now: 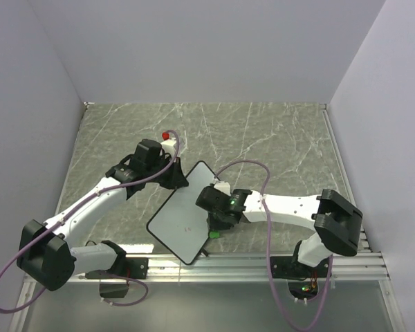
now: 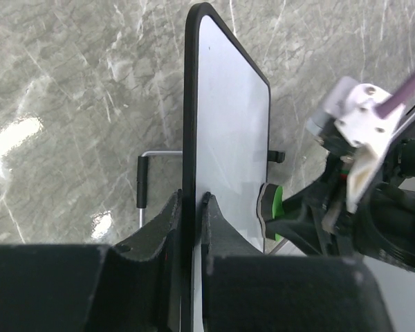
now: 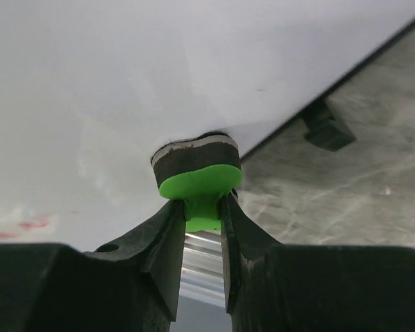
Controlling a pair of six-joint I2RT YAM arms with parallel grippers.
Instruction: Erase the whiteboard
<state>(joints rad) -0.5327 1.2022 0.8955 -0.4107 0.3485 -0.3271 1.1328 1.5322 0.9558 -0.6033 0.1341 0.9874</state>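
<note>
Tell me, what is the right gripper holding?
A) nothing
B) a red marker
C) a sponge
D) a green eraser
D: the right gripper is shut on the stem of the green eraser, whose pad presses against the whiteboard.

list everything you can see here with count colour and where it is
whiteboard: 1, white face with black rim, tilted up off the table near the front edge
red smudge: 1, faint red, on the whiteboard's face
eraser: 1, green with a dark pad, pad against the whiteboard's face
wire loop: 1, silver with a black sleeve, on the table behind the whiteboard
small red thing: 1, red, beyond the left wrist; too small to identify
table: 1, grey-green marble
rail: 1, silver, along the near edge
left gripper: 1, black, clamped on the whiteboard's edge
right gripper: 1, black, holding the eraser
</note>
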